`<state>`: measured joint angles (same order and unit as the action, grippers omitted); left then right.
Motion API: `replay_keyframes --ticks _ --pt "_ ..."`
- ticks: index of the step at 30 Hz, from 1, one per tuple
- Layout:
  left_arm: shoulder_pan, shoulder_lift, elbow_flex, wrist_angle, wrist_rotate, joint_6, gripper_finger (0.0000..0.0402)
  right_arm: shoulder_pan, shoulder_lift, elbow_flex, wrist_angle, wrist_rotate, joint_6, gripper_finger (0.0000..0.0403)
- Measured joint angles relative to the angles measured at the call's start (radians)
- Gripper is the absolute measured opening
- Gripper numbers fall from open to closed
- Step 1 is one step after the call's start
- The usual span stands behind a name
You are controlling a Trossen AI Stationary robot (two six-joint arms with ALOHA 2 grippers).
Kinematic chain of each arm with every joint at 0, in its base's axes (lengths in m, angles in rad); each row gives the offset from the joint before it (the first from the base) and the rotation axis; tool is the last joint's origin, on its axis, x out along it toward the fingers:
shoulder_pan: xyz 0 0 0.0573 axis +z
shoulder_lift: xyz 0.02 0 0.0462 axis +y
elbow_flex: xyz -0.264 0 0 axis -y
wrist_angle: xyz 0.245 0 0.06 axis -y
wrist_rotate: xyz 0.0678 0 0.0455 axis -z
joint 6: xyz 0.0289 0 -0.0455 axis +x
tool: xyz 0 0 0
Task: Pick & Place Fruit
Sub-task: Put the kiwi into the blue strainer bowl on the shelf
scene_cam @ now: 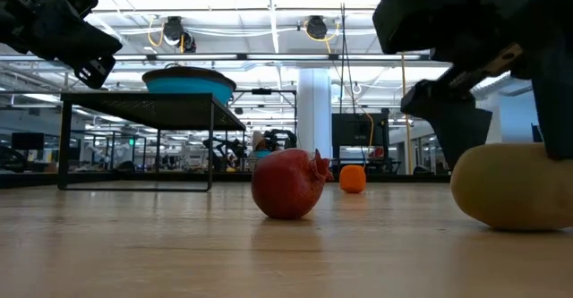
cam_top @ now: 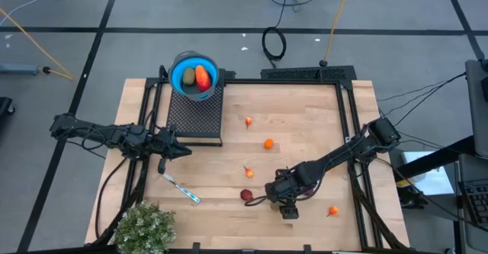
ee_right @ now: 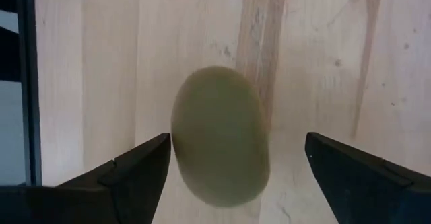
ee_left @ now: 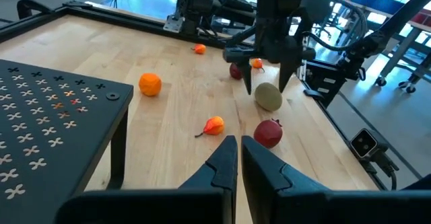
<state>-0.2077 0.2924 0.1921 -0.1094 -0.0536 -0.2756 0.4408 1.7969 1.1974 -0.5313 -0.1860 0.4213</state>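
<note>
An olive-brown oval fruit [ee_right: 219, 135] lies on its side on the wooden table [cam_top: 305, 117]. My right gripper [ee_right: 237, 143] hangs open just above it, slanting down, one finger on each side [ee_left: 269, 96], apart from it. In the high view the gripper [cam_top: 286, 200] hides this fruit. Other fruit lies loose: a dark red round [scene_cam: 288, 183], an orange ball [cam_top: 268, 143], small red-orange pieces [cam_top: 248, 172] [cam_top: 333, 210] [cam_top: 249, 121]. A blue bowl [cam_top: 194, 75] holding a green and a red-orange piece stands on a black perforated stand [cam_top: 194, 113]. My left gripper [cam_top: 179, 152] waits shut beside the stand.
A thin blue-and-white stick [cam_top: 181, 187] lies near the table's left front, with a bushy green plant [cam_top: 145, 227] at the front left corner. A black frame [cam_top: 345, 109] borders the table. Bare wood lies open between the stand and the loose fruit.
</note>
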Motion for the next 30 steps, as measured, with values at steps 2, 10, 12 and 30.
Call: replay_keyframes --ticks 2,10,12,30 --pt "0.0 0.0 0.0 0.0 0.0 0.0 0.0019 0.003 0.0 -0.024 0.028 0.0 0.002 0.0334" --pt "0.0 0.0 0.0 0.0 0.0 0.0 0.0019 0.015 -0.001 -0.096 0.103 0.002 0.012 0.0334" --pt "0.0 0.0 0.0 0.0 0.0 0.0 0.0019 0.016 -0.001 -0.098 0.105 0.003 0.011 0.0334" --pt "0.0 0.0 0.0 0.0 0.0 -0.015 0.0019 0.017 0.0 -0.099 0.118 0.018 0.012 0.0253"
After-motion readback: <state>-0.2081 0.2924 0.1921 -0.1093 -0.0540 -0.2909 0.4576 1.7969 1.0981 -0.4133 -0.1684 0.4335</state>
